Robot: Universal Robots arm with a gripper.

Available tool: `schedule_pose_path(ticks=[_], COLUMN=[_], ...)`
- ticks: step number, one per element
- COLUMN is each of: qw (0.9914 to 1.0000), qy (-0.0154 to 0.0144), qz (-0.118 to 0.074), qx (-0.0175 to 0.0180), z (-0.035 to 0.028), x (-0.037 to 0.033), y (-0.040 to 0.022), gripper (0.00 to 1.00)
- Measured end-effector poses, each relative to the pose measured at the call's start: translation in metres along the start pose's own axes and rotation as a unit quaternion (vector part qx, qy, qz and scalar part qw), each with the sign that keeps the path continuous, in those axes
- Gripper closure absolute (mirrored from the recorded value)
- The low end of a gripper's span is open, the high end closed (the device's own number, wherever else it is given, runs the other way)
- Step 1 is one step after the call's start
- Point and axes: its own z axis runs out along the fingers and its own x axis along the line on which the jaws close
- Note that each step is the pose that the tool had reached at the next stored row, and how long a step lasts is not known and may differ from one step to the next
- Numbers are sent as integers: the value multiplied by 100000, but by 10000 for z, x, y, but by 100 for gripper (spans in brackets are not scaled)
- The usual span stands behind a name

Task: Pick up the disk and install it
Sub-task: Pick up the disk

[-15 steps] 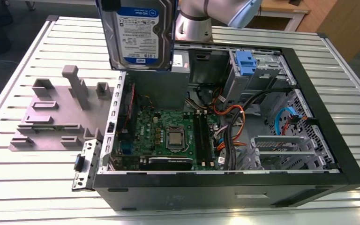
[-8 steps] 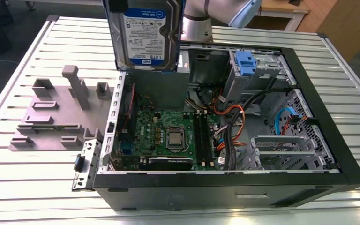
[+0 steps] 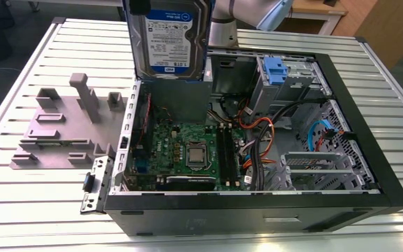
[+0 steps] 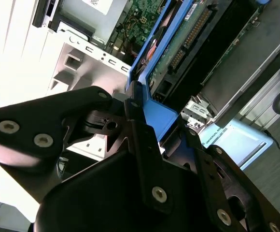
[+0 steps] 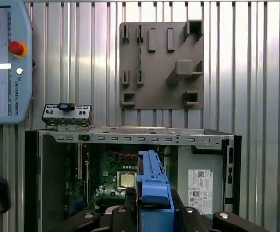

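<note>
The disk (image 3: 166, 39), a silver drive with a white-and-blue label in a blue caddy, hangs upright above the rear of the open computer case (image 3: 359, 131). In both wrist views my gripper (image 4: 155, 110) is shut on the caddy's blue end, with a black finger (image 4: 139, 126) on each side. In the second wrist view the disk's green circuit-board side (image 4: 188, 34) faces the camera. The first wrist view shows the disk (image 5: 152, 181) edge-on between the fingers of my gripper (image 5: 153, 199), over the case's motherboard (image 5: 123, 181).
Inside the case are a drive bay with a blue caddy (image 3: 275, 71), cables (image 3: 257, 131) and a grey power supply with a white sticker (image 5: 198, 191). A grey fixture plate (image 3: 61, 131) lies on the ribbed table at the exterior view's left. A teach pendant (image 5: 7, 63) lies on the table.
</note>
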Motion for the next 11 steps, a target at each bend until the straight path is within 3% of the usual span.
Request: schedule_pose_path(ticks=[11], qw=[100000], qy=[3], qz=[1], qx=[-2], z=[7], x=[9], y=[-125], gripper=[64])
